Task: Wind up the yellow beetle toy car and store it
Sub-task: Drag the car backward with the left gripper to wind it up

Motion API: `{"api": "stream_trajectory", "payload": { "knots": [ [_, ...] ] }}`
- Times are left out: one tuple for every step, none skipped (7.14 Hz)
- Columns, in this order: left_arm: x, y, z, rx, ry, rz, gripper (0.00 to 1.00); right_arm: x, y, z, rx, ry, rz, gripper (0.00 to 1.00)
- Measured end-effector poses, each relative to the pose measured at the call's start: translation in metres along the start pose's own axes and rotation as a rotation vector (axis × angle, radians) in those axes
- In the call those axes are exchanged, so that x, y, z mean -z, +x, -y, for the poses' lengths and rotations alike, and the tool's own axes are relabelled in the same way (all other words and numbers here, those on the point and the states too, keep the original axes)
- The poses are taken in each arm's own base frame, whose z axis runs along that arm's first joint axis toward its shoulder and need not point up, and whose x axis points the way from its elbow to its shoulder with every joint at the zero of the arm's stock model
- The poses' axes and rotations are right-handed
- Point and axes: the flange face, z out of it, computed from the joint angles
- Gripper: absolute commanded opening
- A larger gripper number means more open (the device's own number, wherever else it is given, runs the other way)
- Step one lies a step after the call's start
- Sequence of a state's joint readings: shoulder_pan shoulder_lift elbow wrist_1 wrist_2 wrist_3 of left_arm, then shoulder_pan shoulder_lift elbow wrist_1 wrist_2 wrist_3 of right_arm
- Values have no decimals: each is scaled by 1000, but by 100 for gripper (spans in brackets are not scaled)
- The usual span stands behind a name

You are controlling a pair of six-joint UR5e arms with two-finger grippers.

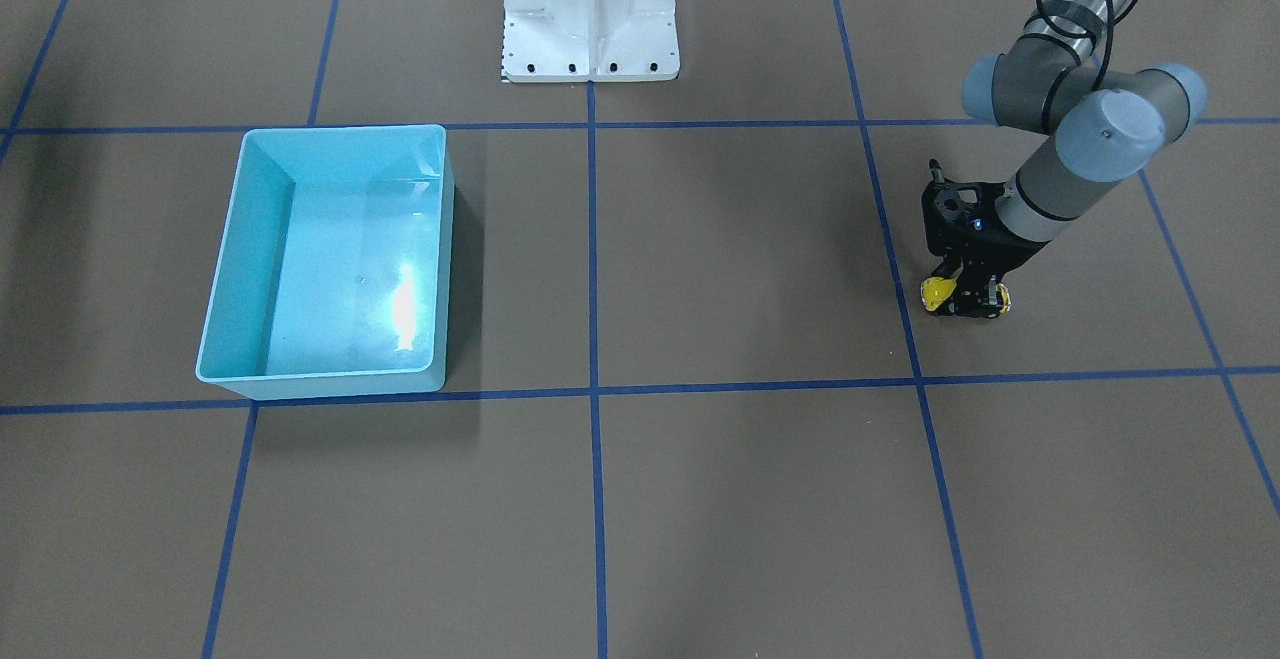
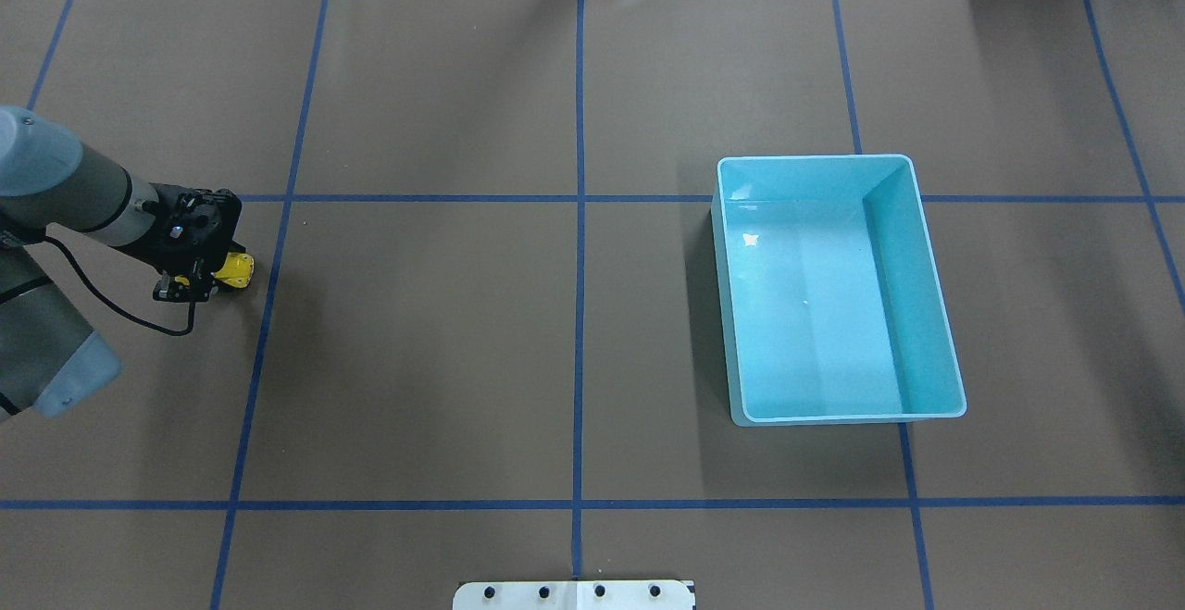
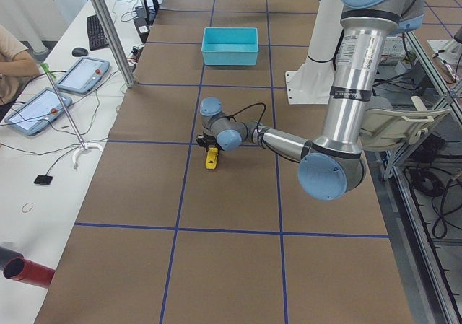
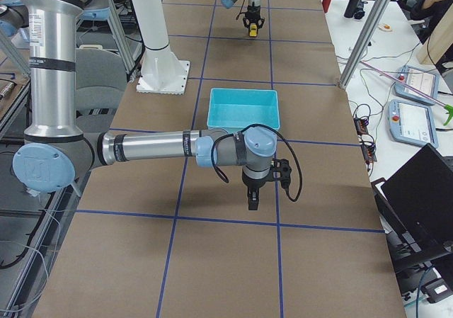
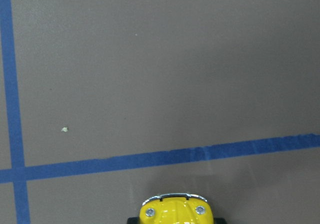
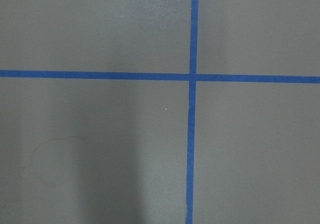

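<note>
Spanning several squares of blue tape lines [image 2: 579,314], a wide stretch of table [image 2: 444,351] separates the blue bin [image 2: 912,314] from the left arm [image 2: 65,189], which reaches out low near the table's left edge. Its left gripper [image 2: 205,279] points down, clamped across the yellow car [image 2: 237,269] at the tabletop. Whether the right gripper [image 4: 253,199] is closed cannot be told.
</note>
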State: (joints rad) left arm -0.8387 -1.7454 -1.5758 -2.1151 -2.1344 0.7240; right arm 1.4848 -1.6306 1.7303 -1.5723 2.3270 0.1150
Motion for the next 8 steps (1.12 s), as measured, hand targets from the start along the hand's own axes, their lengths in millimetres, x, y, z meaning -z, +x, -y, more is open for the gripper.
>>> {"api": "stream_trajectory", "payload": {
  "knots": [
    [0, 0, -1, 1, 3, -3, 0, 0, 0, 0, 0, 0, 0, 100],
    [1, 0, -2, 3, 4, -3, 0, 0, 0, 0, 0, 0, 0, 100],
    [3, 0, -3, 4, 6, -1, 0, 0, 0, 0, 0, 0, 0, 100],
    [4, 0, -4, 3, 10, 0, 0, 0, 0, 0, 0, 0, 0, 100],
    [3, 2, -7, 2, 14, 0, 0, 0, 0, 0, 0, 0, 0, 100],
    [3, 4, -11, 1, 17, -1, 0, 0, 0, 0, 0, 0, 0, 100],
    [2, 7, -14, -1, 21, -1, 0, 0, 0, 0, 0, 0, 0, 100],
    [2, 10, -19, -1, 24, -2, 0, 0, 0, 0, -1, -1, 0, 100]
  ]
}}
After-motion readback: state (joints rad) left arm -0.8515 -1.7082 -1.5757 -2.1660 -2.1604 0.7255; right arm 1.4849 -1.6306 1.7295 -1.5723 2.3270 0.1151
